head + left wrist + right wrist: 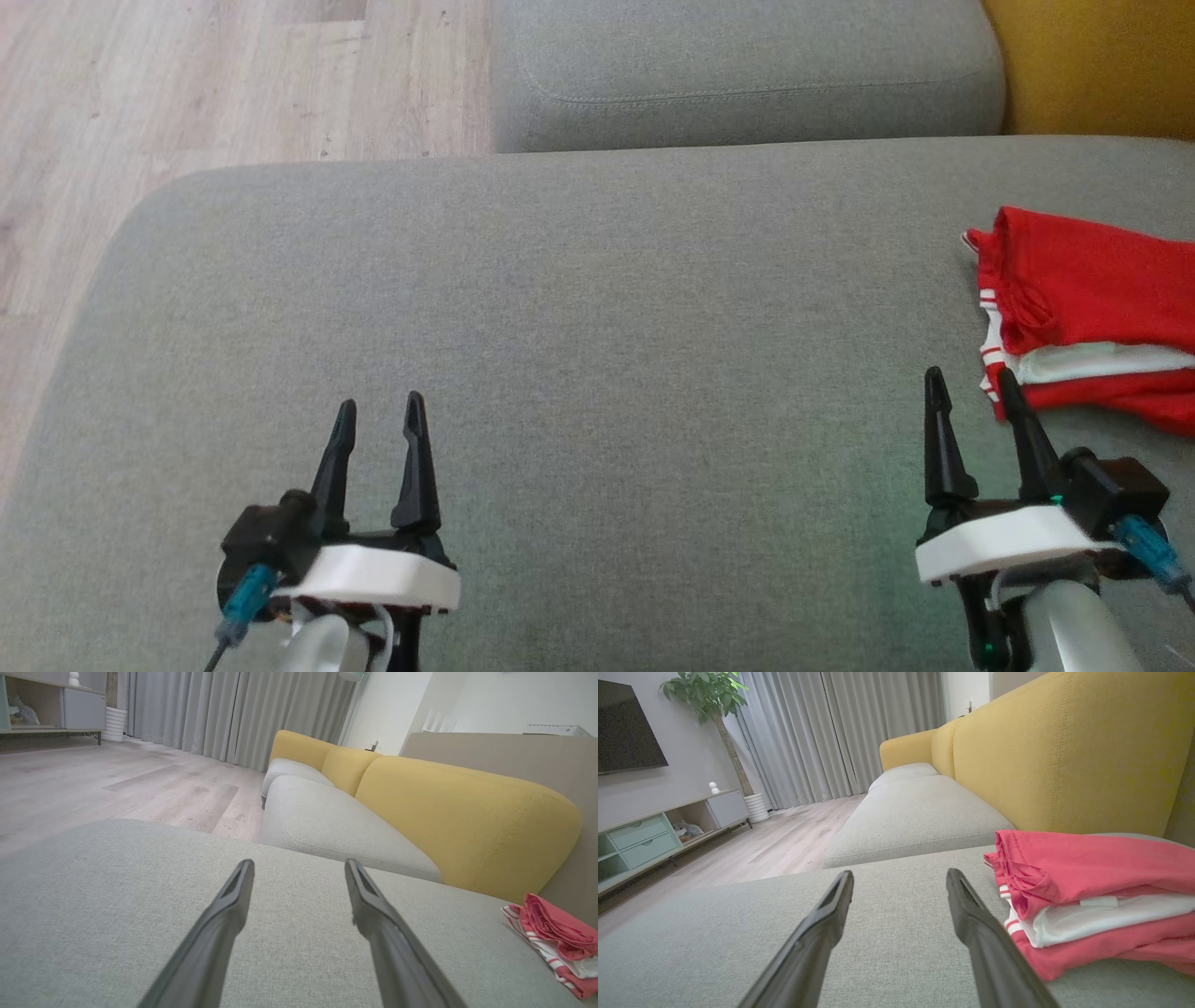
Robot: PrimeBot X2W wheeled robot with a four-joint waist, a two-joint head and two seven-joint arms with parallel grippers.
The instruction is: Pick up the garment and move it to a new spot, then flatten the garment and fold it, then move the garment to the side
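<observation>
All but finished, seemingly. Found the red-and-white garment (1092, 299) folded in a stack at the right edge of the grey sofa seat (597, 373). Saw left gripper (380, 399) and right gripper (970, 371) spread wide and empty, the right just beside the garment. Judged little left beyond perhaps a final nudge aside.

1. My left gripper (381, 401) has two long black fingers (415, 457), broad at the base and tapering to thin points.
2. They rise from a rounded white plate (373, 577), with a black block (271, 537) on its outer side.
3. A translucent blue plug (247, 597) with a dark cable leaves that block, and the forearm (317, 651) beneath is pale.
4. My right gripper (969, 373) is built the same, mirrored, with a small green light (988, 647) low on its dark wrist.
5. Seen close in the wrist views, the fingers are matte dark grey, each with a shallow groove near the tip.
</observation>
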